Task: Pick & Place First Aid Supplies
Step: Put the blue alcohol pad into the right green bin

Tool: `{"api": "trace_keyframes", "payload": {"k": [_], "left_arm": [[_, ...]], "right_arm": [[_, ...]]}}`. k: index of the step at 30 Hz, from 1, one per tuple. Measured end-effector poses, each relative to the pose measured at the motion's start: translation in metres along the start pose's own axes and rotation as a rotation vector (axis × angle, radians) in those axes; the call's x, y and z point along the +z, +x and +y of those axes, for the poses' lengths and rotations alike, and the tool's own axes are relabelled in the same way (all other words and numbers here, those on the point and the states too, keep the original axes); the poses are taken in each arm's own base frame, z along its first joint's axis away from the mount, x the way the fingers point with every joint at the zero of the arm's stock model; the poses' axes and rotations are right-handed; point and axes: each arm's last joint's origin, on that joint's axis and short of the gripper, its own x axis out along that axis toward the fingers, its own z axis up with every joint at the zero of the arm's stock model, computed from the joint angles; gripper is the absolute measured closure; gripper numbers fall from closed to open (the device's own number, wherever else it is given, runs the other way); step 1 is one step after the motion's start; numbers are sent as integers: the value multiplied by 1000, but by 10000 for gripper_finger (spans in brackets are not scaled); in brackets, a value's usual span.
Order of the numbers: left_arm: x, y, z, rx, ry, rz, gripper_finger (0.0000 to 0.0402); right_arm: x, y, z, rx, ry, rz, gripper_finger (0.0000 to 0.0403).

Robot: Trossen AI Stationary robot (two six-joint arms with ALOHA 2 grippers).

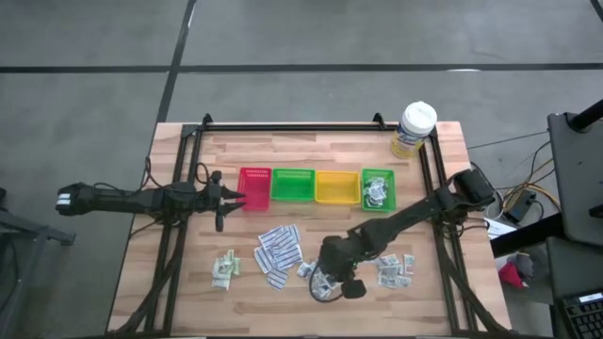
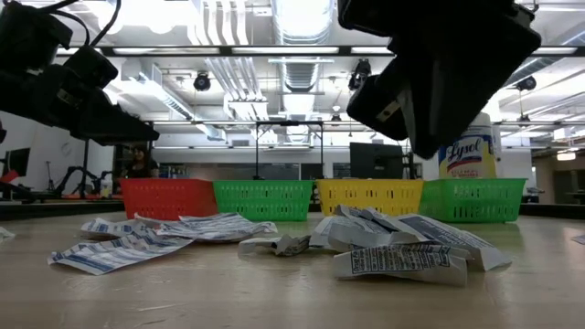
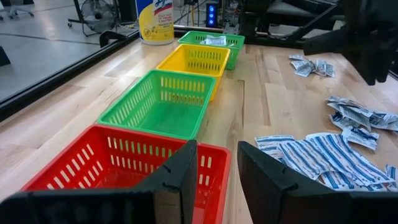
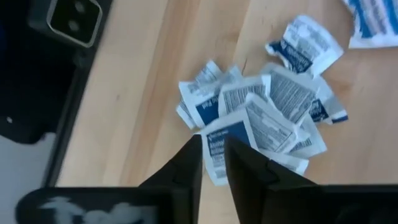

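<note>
A pale wooden bench (image 1: 311, 287) is carrying four ribbed plastic baskets in a row near its far edge. Flat, crinkled paper packets (image 4: 267, 118) are lying heaped near the near edge, long axes mixed. The right gripper (image 4: 213, 163) is hovering over them, fingers slightly parted, holding nothing. The left gripper (image 3: 214, 168) is standing open at the red basket (image 3: 112, 165).

Your desk (image 1: 311, 301) is pale wood planks inside a dark frame. Across the middle of the high view you have a row of four trays: red tray (image 1: 254, 188), green tray (image 1: 293, 185), yellow tray (image 1: 336, 186) and a second green tray (image 1: 378, 189). A white-lidded tub (image 1: 414, 129) stands at upper right. Below the trays lie striped strips (image 1: 278, 252), green-white sachets (image 1: 224, 269) at lower left, and small packets (image 1: 396, 269) at lower right.
</note>
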Motion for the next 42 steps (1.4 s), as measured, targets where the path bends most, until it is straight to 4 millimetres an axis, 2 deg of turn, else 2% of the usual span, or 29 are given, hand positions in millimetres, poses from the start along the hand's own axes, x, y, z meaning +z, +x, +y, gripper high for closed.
{"api": "trace_keyframes", "payload": {"k": [10,33,42], "left_arm": [[0,0,0,0,0,0,289],[0,0,0,0,0,0,289],[0,0,0,0,0,0,289]], "right_arm": [[-4,5,-4,-86,-10,35,303],[-12,12,-8,-86,47,29,323],[-18,16,-12,-101,55,34,312]]}}
